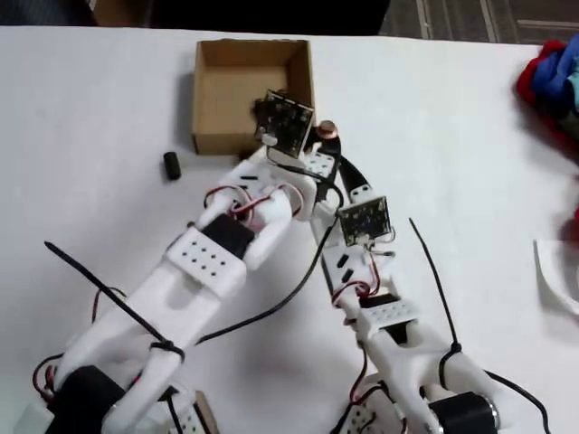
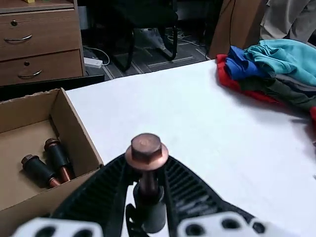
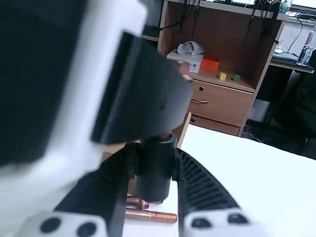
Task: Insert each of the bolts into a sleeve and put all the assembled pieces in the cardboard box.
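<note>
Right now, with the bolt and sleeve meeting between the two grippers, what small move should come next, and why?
Probably ease the left gripper toward the right gripper, pushing the bolt deeper. Its shank is exposed between the head and the sleeve, so it looks only partly seated.

Arms [image 1: 226, 244] crowd cardboard box [image 1: 206, 90] corner; loose sleeve [image 1: 172, 165] beside box; far table [image 1: 434, 108] open.

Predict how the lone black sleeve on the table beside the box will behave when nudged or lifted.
The sleeve is small and short, so probably light and easily knocked away. Being cylindrical, it may roll once on its side. It looks rigid, unlikely to flop.
</note>
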Robot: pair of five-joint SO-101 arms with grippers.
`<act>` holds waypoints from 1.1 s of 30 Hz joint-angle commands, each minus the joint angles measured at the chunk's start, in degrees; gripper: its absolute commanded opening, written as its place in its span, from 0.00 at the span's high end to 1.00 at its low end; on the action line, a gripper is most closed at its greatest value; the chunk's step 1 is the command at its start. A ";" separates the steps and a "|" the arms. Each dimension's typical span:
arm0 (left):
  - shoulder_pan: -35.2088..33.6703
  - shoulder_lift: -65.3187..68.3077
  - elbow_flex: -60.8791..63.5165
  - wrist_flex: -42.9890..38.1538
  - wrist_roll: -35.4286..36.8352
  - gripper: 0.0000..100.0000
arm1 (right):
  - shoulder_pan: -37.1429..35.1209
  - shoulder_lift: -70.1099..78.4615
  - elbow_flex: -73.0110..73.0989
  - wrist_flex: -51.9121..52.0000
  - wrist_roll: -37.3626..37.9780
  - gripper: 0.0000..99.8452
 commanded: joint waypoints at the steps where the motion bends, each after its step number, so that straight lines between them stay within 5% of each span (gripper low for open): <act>1: 0.44 -0.18 -1.01 0.09 -0.79 0.97 | 0.22 -0.48 -1.41 -1.54 0.88 0.98; 5: 0.35 -0.18 -0.92 0.09 -0.79 0.96 | 0.22 -0.40 -1.41 -1.54 0.88 0.98; 12: 0.53 -0.26 -1.10 4.84 -0.44 0.81 | 0.31 -0.31 -1.41 -1.54 0.79 0.98; 33: -3.78 -5.89 -0.48 9.05 -0.62 0.81 | 0.22 -0.40 -1.41 -1.45 0.79 0.98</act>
